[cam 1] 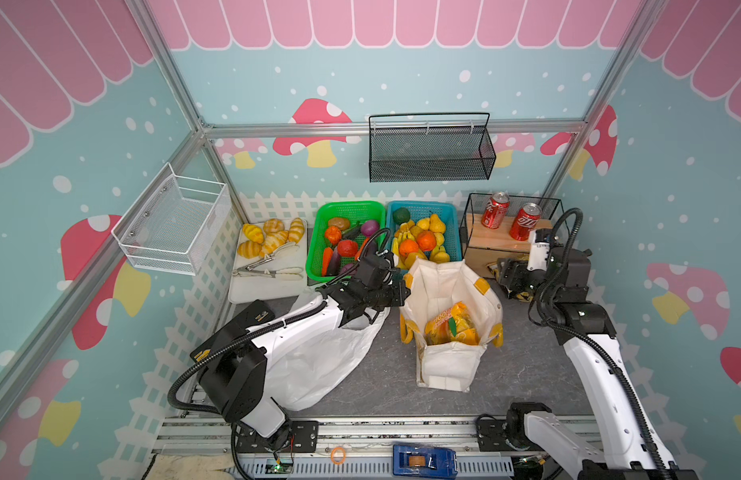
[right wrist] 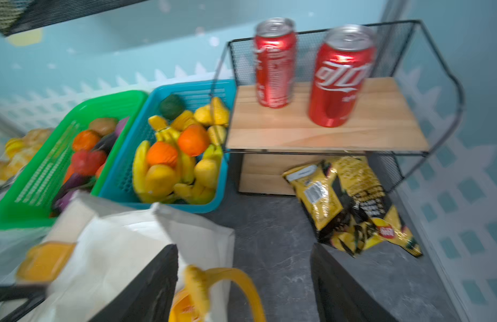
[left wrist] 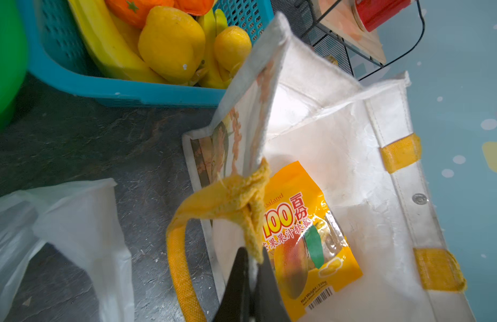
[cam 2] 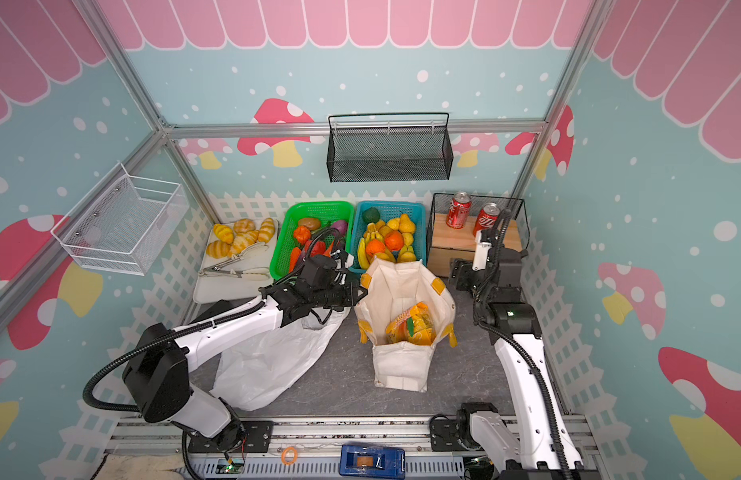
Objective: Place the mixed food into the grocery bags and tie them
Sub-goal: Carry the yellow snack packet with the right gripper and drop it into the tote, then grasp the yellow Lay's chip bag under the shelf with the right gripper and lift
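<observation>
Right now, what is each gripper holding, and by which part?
Left gripper: shut on the tote rim, at the base of a yellow handle. Right gripper: open, holding nothing.

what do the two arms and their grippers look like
The left arm and right arm have white links and black joint housings, each trailed by a ribbed black hose. The left gripper and right gripper are black with flat wedge-shaped fingers. A green light shows on the right arm.
</observation>
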`<state>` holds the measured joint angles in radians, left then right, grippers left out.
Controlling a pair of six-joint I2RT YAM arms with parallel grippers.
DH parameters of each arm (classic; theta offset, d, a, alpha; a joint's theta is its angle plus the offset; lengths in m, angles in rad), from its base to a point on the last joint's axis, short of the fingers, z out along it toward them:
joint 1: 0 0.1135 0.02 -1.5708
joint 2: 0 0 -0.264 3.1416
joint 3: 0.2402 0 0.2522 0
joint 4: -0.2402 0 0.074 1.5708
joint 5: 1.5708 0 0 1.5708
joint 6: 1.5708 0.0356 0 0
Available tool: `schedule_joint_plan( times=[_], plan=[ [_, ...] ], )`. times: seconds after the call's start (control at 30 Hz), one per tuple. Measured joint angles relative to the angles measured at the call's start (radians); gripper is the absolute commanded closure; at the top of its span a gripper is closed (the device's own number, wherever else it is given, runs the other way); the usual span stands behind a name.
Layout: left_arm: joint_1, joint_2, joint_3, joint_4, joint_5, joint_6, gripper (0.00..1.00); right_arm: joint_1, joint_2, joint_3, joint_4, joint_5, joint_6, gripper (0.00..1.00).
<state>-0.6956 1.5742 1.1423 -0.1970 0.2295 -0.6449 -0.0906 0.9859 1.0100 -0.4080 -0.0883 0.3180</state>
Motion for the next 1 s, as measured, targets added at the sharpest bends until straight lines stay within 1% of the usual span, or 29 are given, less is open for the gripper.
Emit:
schedule_joint_plan(
  times=[0.1,0.2,0.27,0.33,0.47,0.53,0.6,0.67,0.73,0.83,0.9,1.0],
  plan=[
    [0.020,-0.018,-0.028,0.011,0.000,-0.007,1.00,-0.167,0.027,-0.138,0.107,-0.042,0.068,0.22],
    [0.039,-0.050,-0.068,0.026,0.000,-0.011,1.00,-0.267,0.076,-0.284,0.204,-0.049,0.146,0.21],
    [0.048,-0.068,-0.084,0.027,0.000,-0.011,1.00,-0.285,0.117,-0.349,0.256,-0.041,0.183,0.20],
    [0.052,-0.072,-0.085,0.032,0.005,-0.012,1.00,-0.290,0.175,-0.380,0.306,-0.030,0.212,0.18],
    [0.052,-0.069,-0.085,0.051,0.033,-0.026,1.00,-0.293,0.325,-0.371,0.415,-0.001,0.241,0.17],
    [0.052,-0.065,-0.085,0.063,0.045,-0.033,1.00,-0.295,0.404,-0.356,0.459,0.016,0.246,0.20],
    [0.052,-0.064,-0.086,0.070,0.053,-0.034,1.00,-0.295,0.474,-0.337,0.491,0.024,0.247,0.29],
    [0.052,-0.061,-0.086,0.077,0.059,-0.035,1.00,-0.295,0.542,-0.311,0.520,0.028,0.251,0.40],
    [0.052,-0.059,-0.086,0.083,0.064,-0.037,1.00,-0.295,0.584,-0.291,0.543,0.026,0.245,0.47],
    [0.052,-0.055,-0.086,0.091,0.072,-0.040,1.00,-0.295,0.608,-0.274,0.570,0.024,0.232,0.67],
    [0.052,-0.052,-0.086,0.097,0.076,-0.041,1.00,-0.295,0.609,-0.270,0.587,0.019,0.228,0.78],
    [0.052,-0.047,-0.086,0.104,0.082,-0.042,1.00,-0.295,0.608,-0.269,0.600,0.016,0.216,0.90]
  ],
)
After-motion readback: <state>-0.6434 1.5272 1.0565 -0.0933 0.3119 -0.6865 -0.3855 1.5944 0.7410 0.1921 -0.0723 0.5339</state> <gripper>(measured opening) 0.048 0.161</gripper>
